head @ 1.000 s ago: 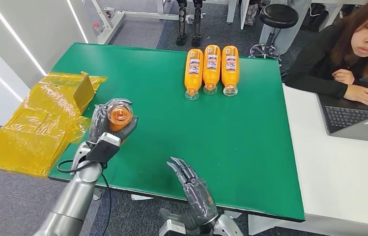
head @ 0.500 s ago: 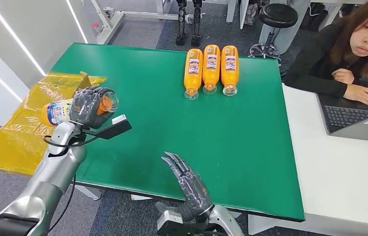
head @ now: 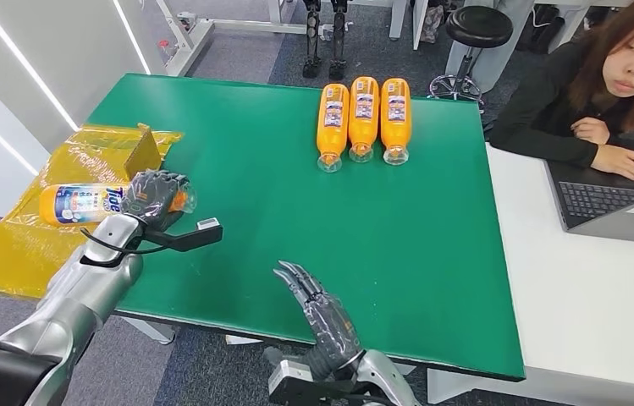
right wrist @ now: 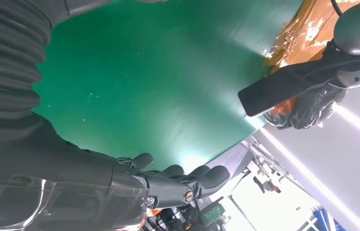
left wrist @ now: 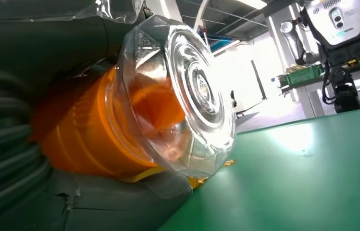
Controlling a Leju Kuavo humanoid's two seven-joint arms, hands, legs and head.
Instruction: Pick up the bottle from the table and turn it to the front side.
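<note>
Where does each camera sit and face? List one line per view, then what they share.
Head view: high, looking down on the green table; both silver arms show.
Left wrist view: behind the left hand, facing the held orange plastic bottle.
Right wrist view: behind the open right hand, facing across the table.
Shared: table, bottle.

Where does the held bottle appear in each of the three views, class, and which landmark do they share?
Head view: the bottle lies sideways at the left, gripped by the left hand.
Left wrist view: its clear cap end is large at centre.
Right wrist view: an orange glint in that hand at the right edge.
Shared landmark: the green table.
</note>
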